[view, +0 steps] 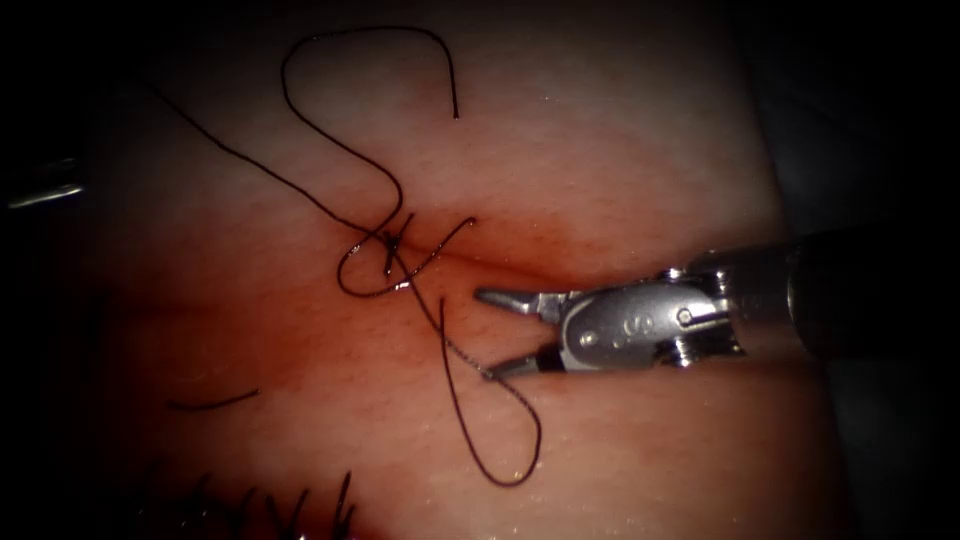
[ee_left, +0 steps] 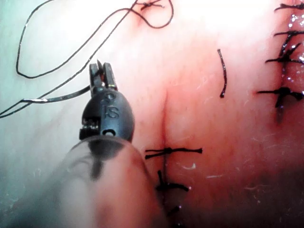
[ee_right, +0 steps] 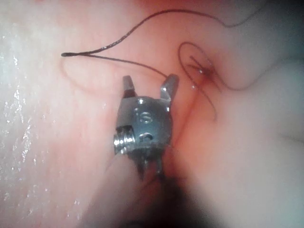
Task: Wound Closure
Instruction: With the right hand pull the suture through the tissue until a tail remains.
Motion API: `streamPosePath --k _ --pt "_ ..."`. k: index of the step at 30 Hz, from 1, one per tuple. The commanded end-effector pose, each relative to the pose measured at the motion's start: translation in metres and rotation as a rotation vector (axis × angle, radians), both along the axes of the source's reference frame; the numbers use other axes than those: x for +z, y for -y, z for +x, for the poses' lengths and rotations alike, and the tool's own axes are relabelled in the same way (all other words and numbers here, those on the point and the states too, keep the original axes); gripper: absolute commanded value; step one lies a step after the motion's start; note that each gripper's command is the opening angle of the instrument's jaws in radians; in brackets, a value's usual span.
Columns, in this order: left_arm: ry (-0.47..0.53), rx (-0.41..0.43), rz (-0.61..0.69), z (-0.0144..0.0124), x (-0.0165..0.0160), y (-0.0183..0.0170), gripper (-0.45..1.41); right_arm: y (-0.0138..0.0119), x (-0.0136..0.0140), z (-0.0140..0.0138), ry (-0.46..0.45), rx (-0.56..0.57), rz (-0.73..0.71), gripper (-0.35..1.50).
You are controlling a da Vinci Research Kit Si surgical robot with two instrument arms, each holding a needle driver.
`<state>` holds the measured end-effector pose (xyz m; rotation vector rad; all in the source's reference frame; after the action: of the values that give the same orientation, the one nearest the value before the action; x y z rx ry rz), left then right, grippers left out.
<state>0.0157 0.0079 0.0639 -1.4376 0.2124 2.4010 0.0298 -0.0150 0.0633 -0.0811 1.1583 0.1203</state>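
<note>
The right end effector [view: 495, 335] reaches in from the right edge of the endoscope view, jaws spread wide and grasping nothing, over the tissue [view: 620, 150]. Its lower jaw tip touches or lies just over a strand of thread [view: 445, 350]; which of the two cannot be told. The thread runs from a knot [view: 390, 240] at the left end of the cut [view: 500, 265], curls down past the jaws into a loop near the bottom edge, and trails upward in long bends to a free end near the top edge. A short cut end [view: 212, 404] lies apart at lower left. Red fluid [view: 560, 250] tints the tissue along the cut. Bare tissue lies open above and below the right tool. In the left wrist view the left end effector [ee_left: 103, 71] hovers with jaws close together, holding the curved needle, beside slack thread [ee_left: 57, 71]; whether the jaws are fully clenched cannot be told. Finished stitches [ee_left: 173, 151] cross a closed line next to it, and more stitches [ee_left: 284, 59] stand at that view's edge. In the right wrist view the splayed right end effector [ee_right: 149, 85] sits just beside the thread [ee_right: 118, 42] and knot [ee_right: 204, 71]. The needle can be made out in the left wrist view.
</note>
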Motion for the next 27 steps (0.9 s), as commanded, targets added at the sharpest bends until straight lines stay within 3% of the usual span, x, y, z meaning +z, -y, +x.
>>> streamPosePath --k 1,6,10,11,12,13,19,21,27 --pt "0.002 0.002 -0.001 -0.0003 0.0006 -0.0001 -0.45 0.0004 0.0011 0.0015 0.003 -0.009 0.0 1.33" --pt "0.002 0.003 0.0 -0.0001 0.0006 -0.0001 -0.45 0.0002 0.0021 0.0029 0.004 -0.018 0.001 1.3" --pt "0.002 0.004 0.0 0.0001 0.0004 -0.0001 -0.45 -0.0002 0.0022 0.0035 -0.001 -0.028 0.004 1.05" --pt "0.003 0.006 0.001 0.0002 0.0004 -0.0001 -0.45 -0.0002 0.0022 0.0035 -0.004 -0.035 0.005 0.76" --pt "0.004 0.007 0.001 0.0004 0.0003 -0.0002 -0.45 -0.0001 0.0021 0.0033 -0.004 -0.048 0.008 0.11" --pt "0.005 0.009 0.002 0.0006 0.0003 -0.0002 -0.45 -0.0001 0.0021 0.0032 0.001 -0.048 0.008 -0.35" --pt "-0.017 0.007 0.009 0.0024 0.0007 -0.0009 -0.45 0.0006 0.0015 0.0021 0.037 -0.034 0.059 -0.35" --pt "-0.025 0.005 0.009 0.0029 0.0015 -0.0012 -0.45 0.0021 -0.0002 0.0017 0.036 -0.027 0.128 -0.35" --pt "-0.032 0.004 0.003 0.0028 0.0027 -0.0016 -0.45 0.0069 -0.005 0.0022 0.002 -0.067 0.156 -0.35"
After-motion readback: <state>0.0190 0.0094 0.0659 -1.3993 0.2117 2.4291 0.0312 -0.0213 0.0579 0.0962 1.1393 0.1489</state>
